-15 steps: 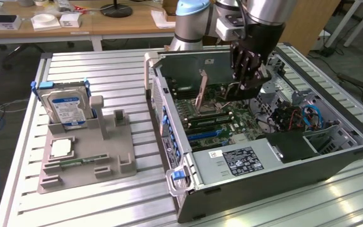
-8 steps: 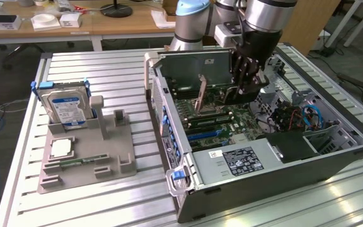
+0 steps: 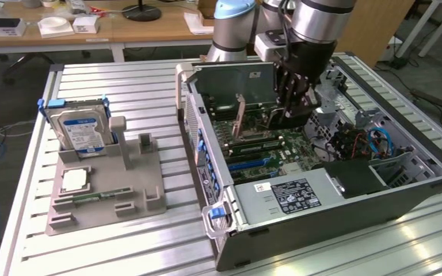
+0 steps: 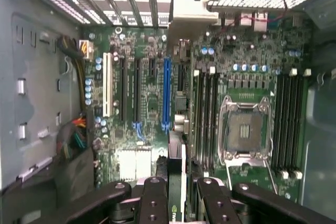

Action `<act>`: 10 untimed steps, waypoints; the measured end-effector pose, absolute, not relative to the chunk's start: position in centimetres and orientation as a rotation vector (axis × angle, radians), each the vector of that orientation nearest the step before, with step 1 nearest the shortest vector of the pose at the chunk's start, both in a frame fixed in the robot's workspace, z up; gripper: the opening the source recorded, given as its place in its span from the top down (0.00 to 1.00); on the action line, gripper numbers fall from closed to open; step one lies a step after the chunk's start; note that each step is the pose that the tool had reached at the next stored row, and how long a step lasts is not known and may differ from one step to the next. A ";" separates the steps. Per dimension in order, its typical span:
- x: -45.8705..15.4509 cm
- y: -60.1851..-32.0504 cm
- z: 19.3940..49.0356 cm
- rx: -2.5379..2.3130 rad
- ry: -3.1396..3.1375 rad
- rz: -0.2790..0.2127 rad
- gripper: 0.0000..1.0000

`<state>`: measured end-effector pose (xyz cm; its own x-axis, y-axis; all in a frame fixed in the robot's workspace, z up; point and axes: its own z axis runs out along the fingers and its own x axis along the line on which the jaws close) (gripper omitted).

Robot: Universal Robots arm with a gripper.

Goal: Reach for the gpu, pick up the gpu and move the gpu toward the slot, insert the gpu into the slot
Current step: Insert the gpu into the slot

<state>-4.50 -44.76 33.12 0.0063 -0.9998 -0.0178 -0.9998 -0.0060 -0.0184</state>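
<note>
The gripper (image 4: 181, 195) is seen closed narrowly on the gpu (image 4: 176, 169). The gpu is held edge-on between the black fingers (image 4: 155, 198), with a green strip visible along its edge. The held card is positioned inside the open computer case (image 3: 321, 230), over the motherboard (image 4: 149, 103). Its edge lies nearly in line with the long blue slot (image 4: 166, 93) and close to that slot's end. Whether card and slot touch cannot be told. An open processor socket (image 4: 245, 129) is seen further along the board, between rows of memory slots. Well apart from the case, toward the exterior view's left, a grey holder (image 3: 106, 198) rests on the bench (image 3: 129, 86). In its far part a blue-labelled hard drive (image 3: 83, 129) stands upright, and a small square processor chip (image 3: 75, 179) lies flat nearer.
</note>
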 end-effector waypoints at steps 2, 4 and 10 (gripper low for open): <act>-4.8 -44.8 33.0 -2.211 2.197 0.000 0.74; -4.9 -44.8 32.6 -2.211 2.197 0.000 0.74; -5.0 -44.8 31.5 -2.210 2.197 0.000 0.74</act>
